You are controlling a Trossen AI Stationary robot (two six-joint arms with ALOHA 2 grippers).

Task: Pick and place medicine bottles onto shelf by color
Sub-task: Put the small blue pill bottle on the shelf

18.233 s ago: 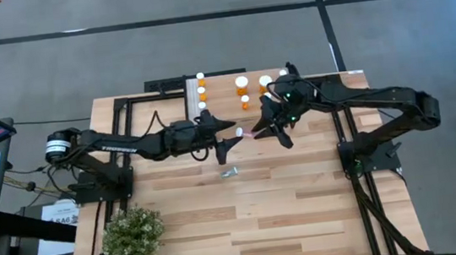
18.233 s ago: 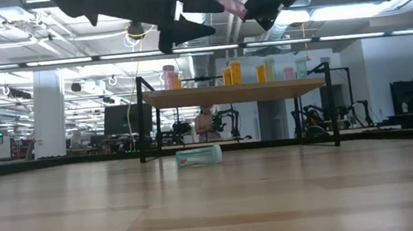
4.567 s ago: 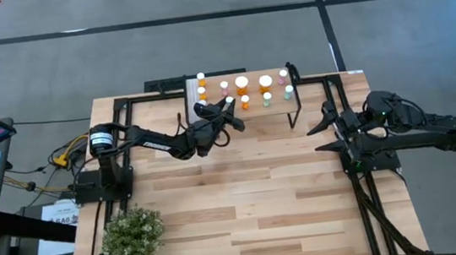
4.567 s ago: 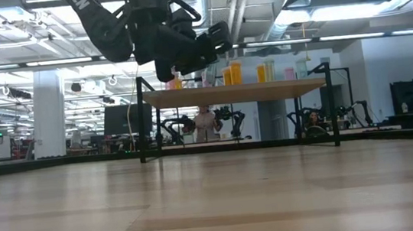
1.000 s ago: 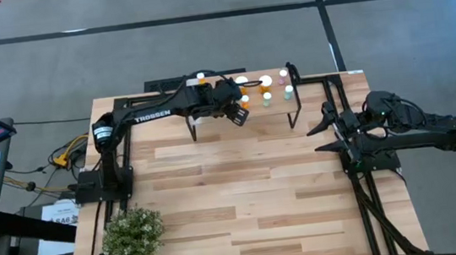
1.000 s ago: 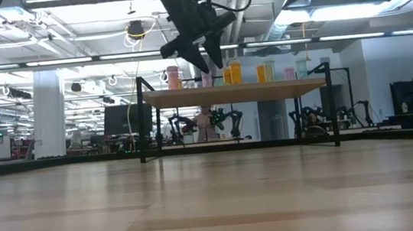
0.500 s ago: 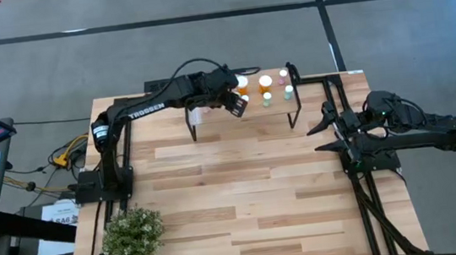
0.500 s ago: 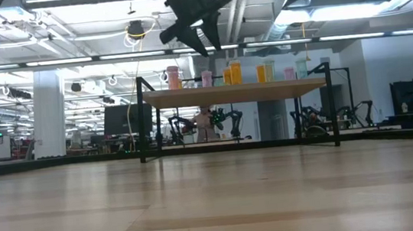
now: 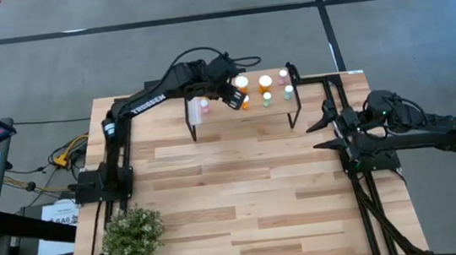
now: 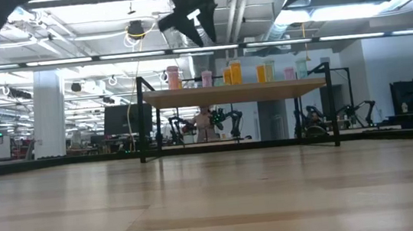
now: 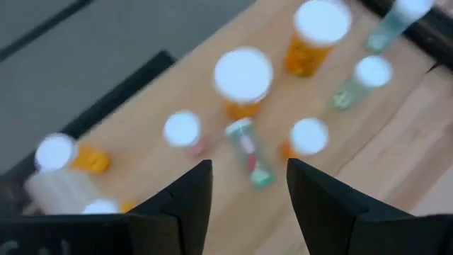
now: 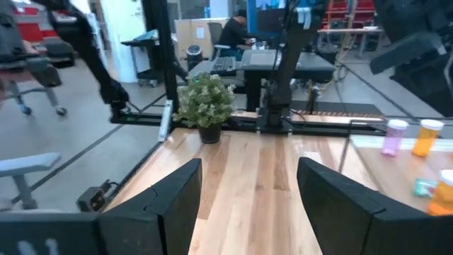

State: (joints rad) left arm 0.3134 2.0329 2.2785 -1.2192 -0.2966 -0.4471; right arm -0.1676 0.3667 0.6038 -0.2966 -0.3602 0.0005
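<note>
The near part of the worktop [image 9: 254,210] carries no bottles; the potted plant [image 9: 132,237] sits at its near left corner. At the right edge, the right pincer [image 9: 323,126] waits raised beside its base, fingers spread and grasping nothing, well apart from the shelf.

Farther back, the left pincer [image 11: 244,195] hangs above the shelf [image 9: 210,122], released and empty, its two fingers apart. Directly beyond them, one pale green bottle [image 11: 250,152] lies on its side on the shelf top among upright ones: a large white-capped orange bottle [image 11: 243,78] just behind it, another orange bottle [image 11: 316,35] farther on, a pink-bodied one [image 11: 183,132] to one side, and two green bottles [image 11: 361,81] toward the far rail.

All the medicine bottles appear to be on the shelf, so the sorting looks nearly done. The toppled green bottle seems the loose end: to right it well, I would come down straight over it, fingers straddling its body across the narrow width, keep clear of the orange neighbours, and set it beside the other greens
</note>
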